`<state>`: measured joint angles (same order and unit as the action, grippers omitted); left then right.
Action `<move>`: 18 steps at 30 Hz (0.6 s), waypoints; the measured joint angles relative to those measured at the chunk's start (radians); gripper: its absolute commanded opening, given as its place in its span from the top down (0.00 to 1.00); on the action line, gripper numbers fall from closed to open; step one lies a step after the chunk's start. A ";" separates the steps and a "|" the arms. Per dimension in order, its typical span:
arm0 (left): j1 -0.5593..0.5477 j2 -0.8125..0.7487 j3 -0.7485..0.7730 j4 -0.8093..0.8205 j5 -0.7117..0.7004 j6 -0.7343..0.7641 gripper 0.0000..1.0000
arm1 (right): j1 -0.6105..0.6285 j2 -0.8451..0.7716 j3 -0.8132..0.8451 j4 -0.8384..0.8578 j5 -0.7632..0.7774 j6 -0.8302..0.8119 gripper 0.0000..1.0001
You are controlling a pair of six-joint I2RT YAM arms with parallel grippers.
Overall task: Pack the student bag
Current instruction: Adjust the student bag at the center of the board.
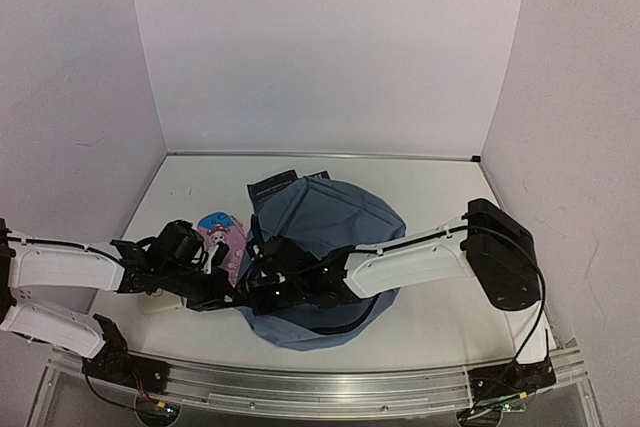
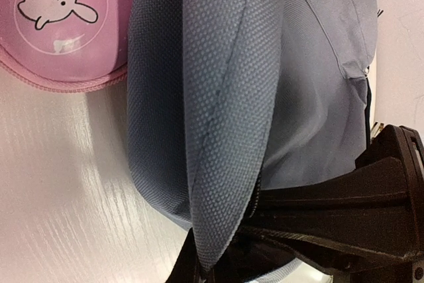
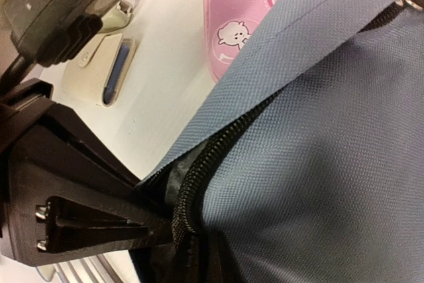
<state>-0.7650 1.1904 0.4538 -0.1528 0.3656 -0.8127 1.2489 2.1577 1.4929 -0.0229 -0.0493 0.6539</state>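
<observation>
From the left, the left arm reaches in low over the white table [image 1: 450,322]. The left gripper [image 2: 225,243] is closed tight, with a fold of the bag's blue fabric pinched between its black fingers [image 2: 331,217]. Just beyond it lies a pink pencil case [image 2: 63,24] with a cartoon rabbit on it, flat on the table and touching the bag's left edge. A small flat beige item [image 3: 112,64] with a blue strip lies near the left arm.

The student bag [image 1: 335,222] lies near the middle of the table, slumped, with its near-left edge between the two grippers. The right arm stretches across the bag's near side from the right. The right gripper [image 3: 156,197] is narrowed onto the black zipper [image 3: 199,170] along the bag's edge, close beside the left gripper.
</observation>
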 measured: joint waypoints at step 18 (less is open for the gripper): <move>-0.005 0.087 0.126 -0.106 -0.135 -0.010 1.00 | -0.035 -0.226 0.001 -0.175 0.415 -0.126 1.00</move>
<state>-0.7696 1.2778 0.5803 -0.2588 0.2309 -0.8228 1.2136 1.9320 1.4939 -0.1977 0.3654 0.5281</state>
